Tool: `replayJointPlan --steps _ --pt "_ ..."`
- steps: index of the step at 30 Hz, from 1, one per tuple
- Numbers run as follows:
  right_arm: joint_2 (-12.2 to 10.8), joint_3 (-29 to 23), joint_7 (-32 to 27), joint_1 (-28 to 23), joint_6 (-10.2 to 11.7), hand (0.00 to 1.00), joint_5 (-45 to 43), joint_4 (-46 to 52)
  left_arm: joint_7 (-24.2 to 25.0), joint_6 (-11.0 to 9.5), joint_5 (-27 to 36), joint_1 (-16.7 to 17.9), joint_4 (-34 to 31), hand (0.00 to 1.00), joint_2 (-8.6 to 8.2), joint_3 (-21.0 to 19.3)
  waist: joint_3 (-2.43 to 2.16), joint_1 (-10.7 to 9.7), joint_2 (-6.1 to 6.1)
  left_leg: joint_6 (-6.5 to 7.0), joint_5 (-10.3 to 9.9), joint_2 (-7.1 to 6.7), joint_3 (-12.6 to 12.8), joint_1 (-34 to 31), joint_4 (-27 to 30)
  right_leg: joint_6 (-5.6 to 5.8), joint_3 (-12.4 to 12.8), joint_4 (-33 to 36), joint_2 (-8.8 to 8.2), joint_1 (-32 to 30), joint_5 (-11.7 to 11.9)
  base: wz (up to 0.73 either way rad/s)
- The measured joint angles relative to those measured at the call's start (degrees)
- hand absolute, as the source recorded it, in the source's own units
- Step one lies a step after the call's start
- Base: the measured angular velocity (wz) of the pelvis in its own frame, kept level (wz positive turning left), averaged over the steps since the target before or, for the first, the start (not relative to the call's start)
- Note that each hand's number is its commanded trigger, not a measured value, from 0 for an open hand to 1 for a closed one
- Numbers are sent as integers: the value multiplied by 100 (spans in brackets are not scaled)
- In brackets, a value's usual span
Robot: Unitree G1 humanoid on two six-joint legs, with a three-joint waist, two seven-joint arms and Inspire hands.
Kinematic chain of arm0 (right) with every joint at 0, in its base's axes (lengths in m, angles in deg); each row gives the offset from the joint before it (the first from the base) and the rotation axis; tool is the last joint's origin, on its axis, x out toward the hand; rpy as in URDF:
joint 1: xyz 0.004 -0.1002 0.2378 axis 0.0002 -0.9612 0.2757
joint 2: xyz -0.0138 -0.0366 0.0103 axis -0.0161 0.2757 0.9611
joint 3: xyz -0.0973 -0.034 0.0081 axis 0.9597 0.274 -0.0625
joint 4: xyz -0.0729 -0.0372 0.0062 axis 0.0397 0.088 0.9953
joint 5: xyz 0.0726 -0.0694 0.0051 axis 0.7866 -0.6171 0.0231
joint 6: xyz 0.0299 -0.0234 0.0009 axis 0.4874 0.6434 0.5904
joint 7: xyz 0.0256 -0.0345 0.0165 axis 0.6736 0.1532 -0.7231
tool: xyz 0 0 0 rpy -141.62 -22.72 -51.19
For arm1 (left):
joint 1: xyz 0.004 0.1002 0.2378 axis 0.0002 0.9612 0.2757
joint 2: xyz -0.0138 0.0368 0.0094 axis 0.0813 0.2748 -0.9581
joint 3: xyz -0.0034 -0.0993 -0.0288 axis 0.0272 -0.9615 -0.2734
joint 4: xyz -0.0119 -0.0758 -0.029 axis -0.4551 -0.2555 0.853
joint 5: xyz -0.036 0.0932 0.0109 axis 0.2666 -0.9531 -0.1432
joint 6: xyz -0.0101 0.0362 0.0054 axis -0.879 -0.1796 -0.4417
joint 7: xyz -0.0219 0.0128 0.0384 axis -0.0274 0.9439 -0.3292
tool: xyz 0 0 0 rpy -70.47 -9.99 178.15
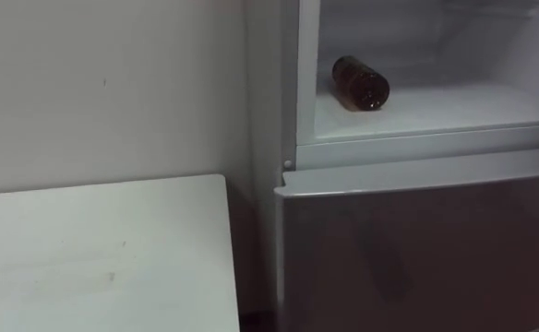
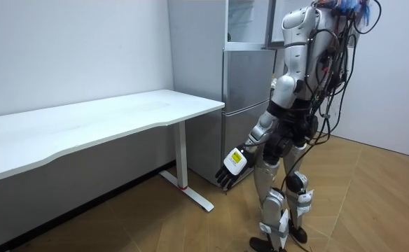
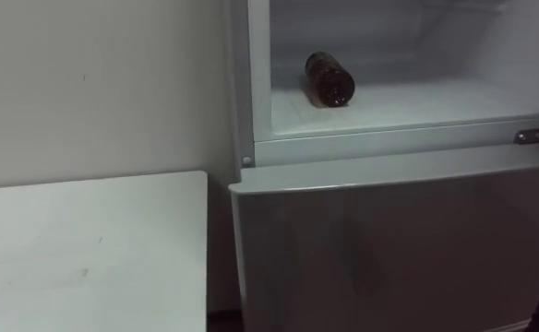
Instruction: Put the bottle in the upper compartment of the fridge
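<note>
- Table [image 1: 94,249]: white top, bare, in the near lower left of the eye views. Its right edge stops just short of the fridge, with a narrow dark gap between them.
- Room view: the long white table stands on a white leg frame along a pale grey wall [image 2: 71,49]; the floor [image 2: 372,203] is wood parquet.
- The robot stands upright facing the fridge, just beside the table's end.
- Left robot hand [image 2: 231,168]: hangs low at the robot's side with relaxed fingers pointing down, holding nothing.
- Lower fridge door [image 1: 417,249]: grey, closed, below the upper compartment.
- Upper fridge compartment [image 1: 454,111]: open to view, white inside.
- Bottle [image 1: 360,83]: dark brown, lying on its side on the upper compartment's floor, towards the left wall, with one end pointing out at the robot.
</note>
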Motion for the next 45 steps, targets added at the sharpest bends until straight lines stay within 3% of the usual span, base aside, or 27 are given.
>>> replayJointPlan --steps 5,10,19,27,35,41,45 --pt "-11 1 67 34 -147 0 -564 -1361 11 1 -1 -106 218 0 -1 5 2 -63 24 -12 -8 24 2 12 -8 0 25 8 9 8 0 0" --pt "-17 17 333 34 -440 0 -693 -2265 148 31 -6 -92 212 0 2 -45 11 -140 47 -26 -19 10 -9 55 -7 -15 10 6 9 25 -30 -1" --pt "-55 354 892 76 -922 0 -1081 -2939 180 112 -5 -92 219 0 10 -47 7 -138 37 -29 -16 12 -15 101 -10 -22 16 9 10 28 -52 0" --pt "-51 459 1043 174 -1235 0 -1299 -3253 181 217 3 -100 217 0 25 -48 26 -130 29 -33 -19 13 24 168 -74 -18 89 1 18 33 -55 -4" --pt "-54 399 1070 240 -1329 0 -1025 -3334 202 222 8 -100 217 0 47 -17 8 -160 -15 -42 -23 32 90 203 -103 -21 157 14 36 31 -53 -5" --pt "-54 -519 904 253 -1346 0 -313 -2717 225 220 4 -11 192 0 70 -98 28 -285 -94 -55 -33 19 102 357 -133 -18 161 1 37 164 -68 0" --pt "-25 -1127 538 355 -1146 0 -75 -1822 229 220 -4 -12 186 0 150 -228 47 -324 -200 -61 -38 20 98 378 -111 -20 170 -34 45 197 -82 0"
